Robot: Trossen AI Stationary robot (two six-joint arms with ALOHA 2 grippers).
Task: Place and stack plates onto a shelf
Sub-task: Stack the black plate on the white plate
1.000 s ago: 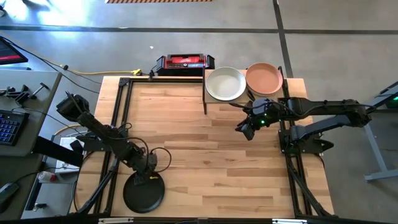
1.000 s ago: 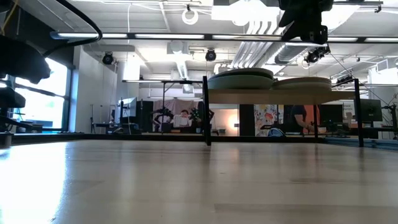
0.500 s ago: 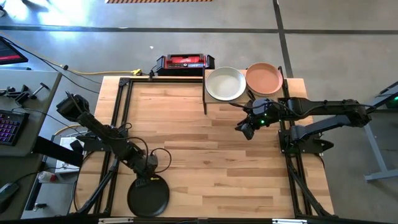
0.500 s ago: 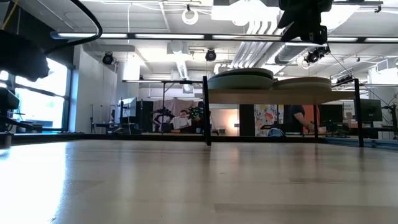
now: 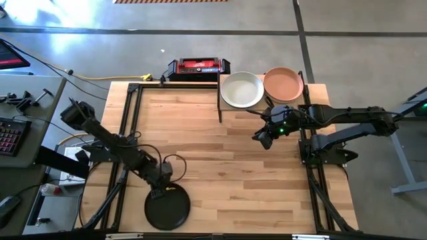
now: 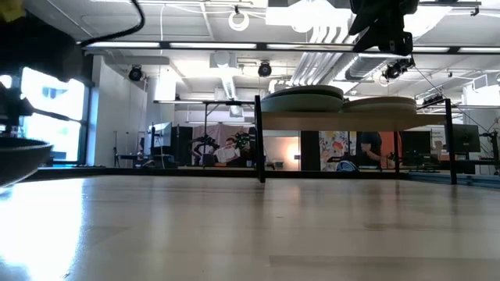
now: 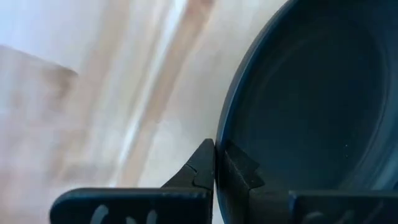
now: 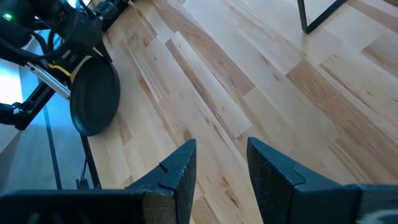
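No writing can be read on the red-and-black box (image 5: 197, 66). The black plate (image 5: 167, 207) is clamped at its rim by the left end effector (image 5: 161, 191), near the counter's (image 5: 220, 167) front edge. An off-white plate (image 5: 241, 89) and a terracotta plate (image 5: 283, 84) are kept on the shelf (image 6: 336, 120). The right end effector (image 8: 217, 165) is held apart nearby, gripping nothing.

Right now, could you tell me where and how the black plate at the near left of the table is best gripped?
By its rim, one finger inside the lip and one outside. The black plate is round and shallow, so only the thin raised edge offers a hold. The left gripper already pinches it this way, on the rim's far edge as the high view shows, coming from the left arm's side. The right gripper hangs open near the shelf.
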